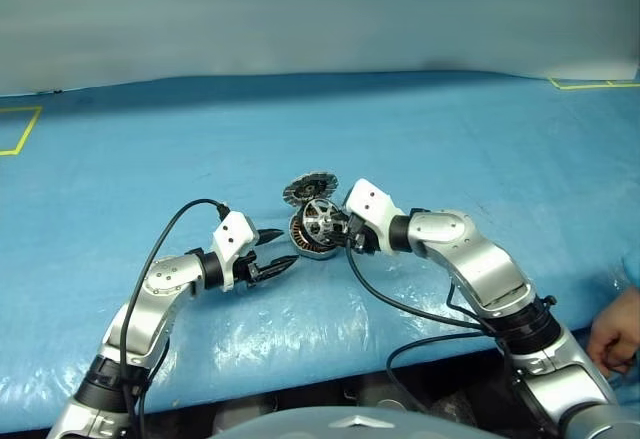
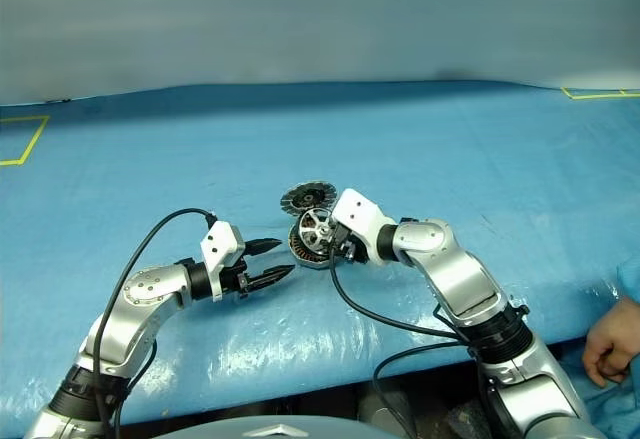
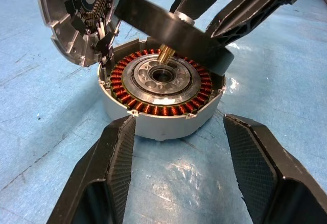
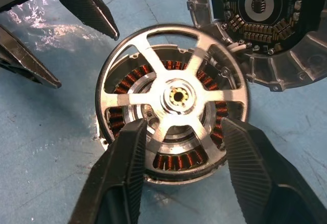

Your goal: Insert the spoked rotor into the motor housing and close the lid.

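The motor housing [image 3: 163, 124], a silver cup ringed with copper windings, sits on the blue table. The spoked rotor [image 4: 176, 96] lies tilted over it, with its brass shaft at the housing's central hub. My right gripper [image 4: 184, 132] is at the rotor's near edge, its fingers [image 4: 127, 168] apart on either side of a spoke, so it reads as open. My left gripper [image 3: 179, 127] is open just short of the housing, touching nothing. The lid [image 1: 309, 188] leans against the housing's far side, toothed face showing.
A person's hand [image 1: 615, 334] rests at the table's near right edge. Yellow tape marks [image 1: 20, 129] lie at the far left, and more yellow tape [image 1: 590, 84] at the far right. Black cables hang from both arms over the front edge.
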Tool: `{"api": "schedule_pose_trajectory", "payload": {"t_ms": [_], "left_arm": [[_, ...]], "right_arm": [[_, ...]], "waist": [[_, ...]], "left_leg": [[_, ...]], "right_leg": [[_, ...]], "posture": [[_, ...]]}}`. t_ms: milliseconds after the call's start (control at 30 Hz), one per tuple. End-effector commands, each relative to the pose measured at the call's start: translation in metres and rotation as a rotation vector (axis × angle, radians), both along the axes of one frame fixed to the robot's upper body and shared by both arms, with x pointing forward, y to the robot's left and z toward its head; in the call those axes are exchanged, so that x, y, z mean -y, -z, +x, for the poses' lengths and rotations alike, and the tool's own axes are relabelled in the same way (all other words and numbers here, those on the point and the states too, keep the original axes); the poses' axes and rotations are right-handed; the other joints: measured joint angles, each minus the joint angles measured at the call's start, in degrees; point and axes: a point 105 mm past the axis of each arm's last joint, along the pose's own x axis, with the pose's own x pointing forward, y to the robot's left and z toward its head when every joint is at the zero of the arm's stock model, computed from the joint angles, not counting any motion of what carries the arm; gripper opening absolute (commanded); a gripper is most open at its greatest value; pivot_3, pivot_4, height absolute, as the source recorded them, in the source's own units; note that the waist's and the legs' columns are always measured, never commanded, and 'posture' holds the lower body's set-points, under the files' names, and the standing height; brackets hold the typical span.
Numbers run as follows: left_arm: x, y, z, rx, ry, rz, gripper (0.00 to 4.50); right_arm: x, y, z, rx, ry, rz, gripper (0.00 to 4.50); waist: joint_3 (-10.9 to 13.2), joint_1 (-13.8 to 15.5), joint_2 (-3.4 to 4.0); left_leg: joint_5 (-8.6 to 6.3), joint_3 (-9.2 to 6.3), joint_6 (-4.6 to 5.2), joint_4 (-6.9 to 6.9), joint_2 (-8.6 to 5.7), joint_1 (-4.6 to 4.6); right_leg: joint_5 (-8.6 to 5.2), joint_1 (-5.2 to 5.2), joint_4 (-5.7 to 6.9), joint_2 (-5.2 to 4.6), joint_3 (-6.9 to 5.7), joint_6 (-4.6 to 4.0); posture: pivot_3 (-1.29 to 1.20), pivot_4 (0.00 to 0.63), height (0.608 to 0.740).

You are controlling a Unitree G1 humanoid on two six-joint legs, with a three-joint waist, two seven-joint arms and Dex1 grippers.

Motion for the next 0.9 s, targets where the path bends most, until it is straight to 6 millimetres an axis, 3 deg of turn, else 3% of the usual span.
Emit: {"api": "schedule_pose_trajectory", "payload": {"t_ms": [33,200,400,433,567,667,900], "left_arm": [[0.003,-0.005,0.001,0.033,0.009,-0.007,2.93],[0.0,-0.004,0.002,0.029,0.004,-0.004,2.93],[-0.003,-0.008,0.001,0.044,-0.012,-0.021,2.93],[-0.003,-0.008,0.001,0.048,-0.014,-0.025,2.93],[-0.003,-0.011,-0.001,0.053,-0.022,-0.047,2.93],[-0.005,-0.01,-0.002,0.046,-0.026,-0.042,2.93],[-0.003,-0.007,-0.001,0.034,-0.024,-0.045,2.93]], "right_arm": [[-0.003,-0.012,-0.002,0.04,-0.029,0.024,2.88],[-0.001,-0.028,-0.002,0.089,-0.05,0.068,2.88],[0.002,-0.064,-0.022,0.132,-0.09,0.262,2.88],[0.004,-0.064,-0.026,0.127,-0.084,0.269,2.88],[0.016,-0.055,-0.039,0.104,-0.018,0.298,1.61],[0.029,-0.035,-0.048,0.037,0.104,0.326,0.65],[0.04,0.001,-0.054,-0.033,0.265,0.291,0.65]], "waist": [[0.0,-0.02,0.0],[0.0,-0.03,0.0],[0.0,0.17,0.0],[0.0,0.24,0.0],[0.0,0.36,0.0],[-0.01,0.41,-0.01],[-0.01,0.18,-0.02]], "left_leg": [[0.0,0.0,0.0,0.0,0.0,0.0],[0.0,0.0,0.0,0.0,0.0,0.0],[-0.01,-0.05,0.01,-0.01,0.02,-0.01],[-0.02,-0.05,0.02,-0.01,0.03,-0.01],[-0.04,-0.03,0.05,-0.01,0.0,-0.02],[-0.03,-0.03,0.05,-0.01,0.01,-0.02],[-0.01,0.02,0.03,0.0,-0.01,0.05]], "right_leg": [[0.0,0.0,0.0,0.0,0.0,0.0],[0.0,0.0,0.01,0.0,0.0,0.0],[0.0,0.01,-0.02,0.0,-0.03,0.0],[0.0,0.01,-0.03,0.0,-0.04,0.01],[-0.01,0.03,-0.05,-0.04,-0.03,0.01],[-0.04,0.02,-0.03,-0.05,-0.02,-0.05],[-0.14,0.04,0.0,-0.03,0.06,-0.2]], "posture": [[0.0,0.15,0.74],[0.0,0.15,0.74],[0.0,0.15,0.74],[0.0,0.15,0.74],[0.0,0.15,0.74],[0.0,0.15,0.74],[0.0,0.15,0.74]]}}
